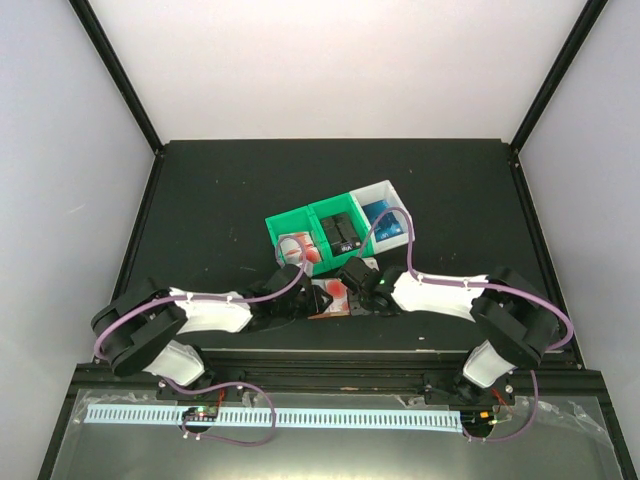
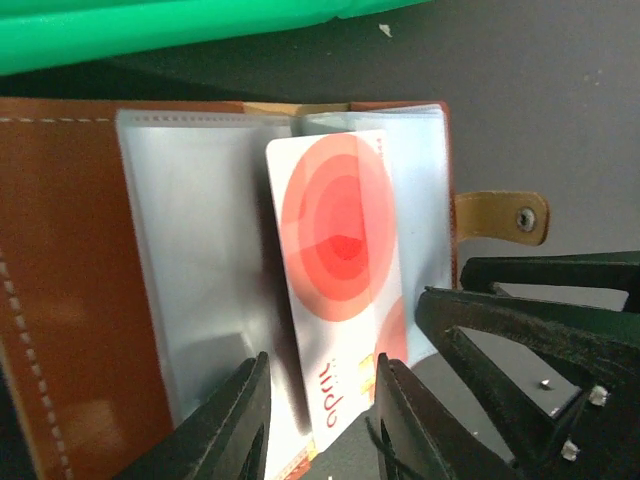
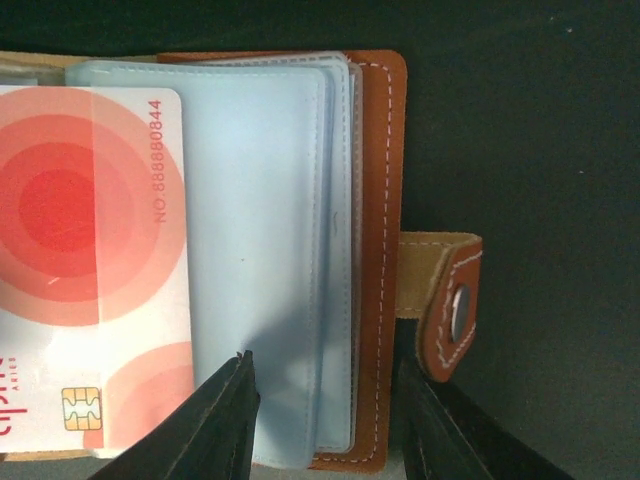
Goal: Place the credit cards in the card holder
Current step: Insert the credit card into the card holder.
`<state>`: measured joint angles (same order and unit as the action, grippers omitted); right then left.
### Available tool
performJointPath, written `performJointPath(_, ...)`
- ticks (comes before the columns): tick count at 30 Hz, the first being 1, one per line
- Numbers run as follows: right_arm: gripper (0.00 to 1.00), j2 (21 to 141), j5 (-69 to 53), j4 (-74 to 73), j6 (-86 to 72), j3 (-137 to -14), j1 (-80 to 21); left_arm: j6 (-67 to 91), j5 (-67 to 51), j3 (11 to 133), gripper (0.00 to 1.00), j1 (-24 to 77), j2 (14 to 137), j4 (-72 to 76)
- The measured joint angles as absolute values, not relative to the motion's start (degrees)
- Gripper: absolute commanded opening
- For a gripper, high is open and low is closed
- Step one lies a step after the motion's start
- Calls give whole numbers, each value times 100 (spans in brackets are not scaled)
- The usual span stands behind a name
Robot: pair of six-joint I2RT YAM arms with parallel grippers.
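The reddish-brown card holder lies open on the black table between my grippers. Its clear pockets face up and its snap tab sticks out on one edge. A red-and-white credit card lies slanted over the middle pockets, and it also shows in the right wrist view. My left gripper is open at the card's near end. My right gripper grips the card holder's right half, with one finger on the clear pages and the other at the leather edge.
A green bin and a white bin stand just behind the card holder. They hold a red-and-white card, black cards and blue cards. The green bin's edge is close above the card holder.
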<state>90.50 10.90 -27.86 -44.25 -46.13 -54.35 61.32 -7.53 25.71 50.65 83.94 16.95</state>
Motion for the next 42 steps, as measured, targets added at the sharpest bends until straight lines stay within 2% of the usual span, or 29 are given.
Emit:
performJointPath(4,41,9026,1068,-2762,-4427,-4580,-5435,5994,-644,2668,28,5072,8302,1253)
performJointPath(15,41,9004,1041,-2692,-4451,-4539,-5435,5601,-624,3127,4,5109,8676,934)
performJointPath(34,41,8866,1070,-2731,-4528,-4423,-5435,5376,-788,3385,3,5122,9192,1090)
performJointPath(42,53,8508,993,-2622,-4709,-4241,-5435,5551,-819,3380,4,5164,9194,1090)
